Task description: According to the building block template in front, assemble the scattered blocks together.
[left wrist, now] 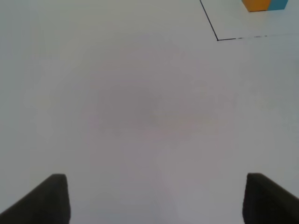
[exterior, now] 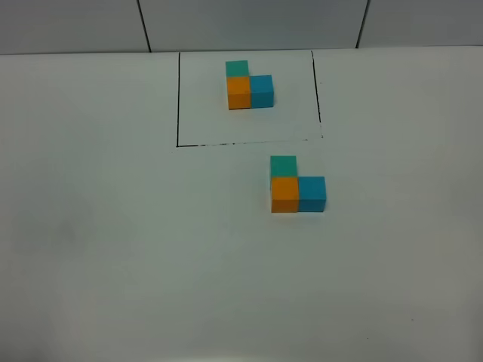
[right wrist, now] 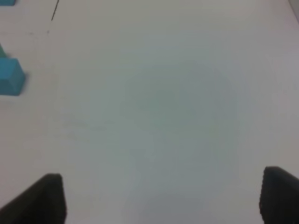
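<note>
The template is an L-shaped trio of teal-green (exterior: 237,69), orange (exterior: 239,93) and blue (exterior: 262,91) cubes inside a thin black drawn rectangle (exterior: 178,98) at the back of the white table. In front of it, outside the frame, the loose teal-green cube (exterior: 284,166), orange cube (exterior: 285,194) and blue cube (exterior: 312,193) stand joined in the same L. Neither arm shows in the exterior high view. My left gripper (left wrist: 156,198) is open and empty over bare table. My right gripper (right wrist: 161,198) is open and empty, with the loose blue cube (right wrist: 10,77) at the picture's edge.
The white table (exterior: 113,249) ends at a tiled wall (exterior: 249,23) at the back. The left wrist view shows a corner of the black frame (left wrist: 217,39) and part of the template's orange cube (left wrist: 256,4).
</note>
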